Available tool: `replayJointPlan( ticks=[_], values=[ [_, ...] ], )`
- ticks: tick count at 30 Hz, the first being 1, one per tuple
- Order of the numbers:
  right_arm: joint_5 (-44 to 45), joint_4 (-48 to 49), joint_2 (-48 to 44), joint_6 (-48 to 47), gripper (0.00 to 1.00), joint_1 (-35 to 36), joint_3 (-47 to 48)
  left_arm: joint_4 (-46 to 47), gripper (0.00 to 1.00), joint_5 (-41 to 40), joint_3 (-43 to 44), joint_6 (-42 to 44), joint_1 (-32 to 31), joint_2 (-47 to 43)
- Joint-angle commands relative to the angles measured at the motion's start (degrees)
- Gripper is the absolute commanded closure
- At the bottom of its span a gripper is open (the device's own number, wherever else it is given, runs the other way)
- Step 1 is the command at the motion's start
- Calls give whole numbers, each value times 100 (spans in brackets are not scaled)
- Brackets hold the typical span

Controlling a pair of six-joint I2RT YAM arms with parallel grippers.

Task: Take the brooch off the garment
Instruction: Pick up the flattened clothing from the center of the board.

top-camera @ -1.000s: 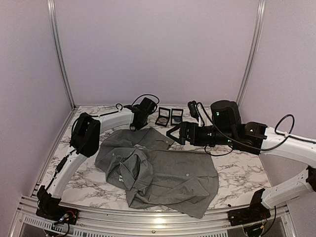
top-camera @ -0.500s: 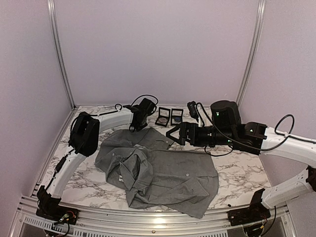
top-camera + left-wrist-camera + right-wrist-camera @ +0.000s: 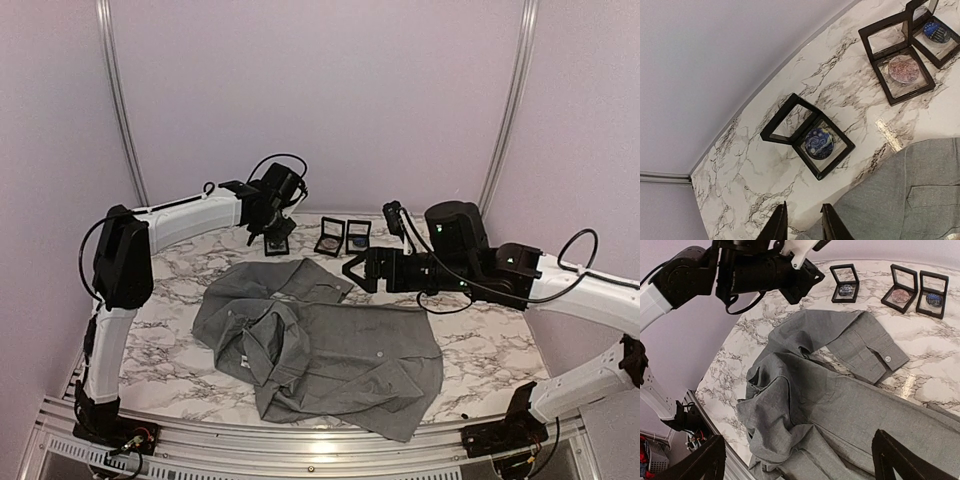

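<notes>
The grey garment [image 3: 330, 350] lies crumpled on the marble table, one cuffed sleeve [image 3: 865, 352] folded across its top. A round blue swirl-patterned brooch [image 3: 819, 142] rests inside an open black frame box [image 3: 277, 243], off the cloth. My left gripper [image 3: 802, 225] hovers above the table just short of that box, its fingers slightly apart with nothing between them. The right gripper [image 3: 800, 460] hangs wide open over the shirt [image 3: 840, 400], empty, and shows in the top view beside the sleeve [image 3: 352, 270].
Two more open black boxes stand at the back: one holds a pinkish disc [image 3: 903, 69], the other a blue one [image 3: 935, 31]. The back wall runs close behind them. The left arm's dark wrist [image 3: 765, 272] looms over the table's far left.
The left arm has lifted up and back from the box, which now shows uncovered on the table. Its fingers have parted a little. The right arm has moved only slightly.
</notes>
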Motion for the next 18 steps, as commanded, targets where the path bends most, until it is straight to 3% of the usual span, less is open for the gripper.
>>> replayJointPlan(
  ticks=[1,10,18],
  values=[
    [305,-263,77,-272,2,-131,141,-192,74,938,-961,-1036,-180,-1045],
    [201,1,71,-459,1,-422,-340,484,70,1575,-3869,-2946,-310,-3379],
    [-215,813,852,-663,4,-889,-359,743,68,1728,-5653,-4261,-364,-4885]
  ],
)
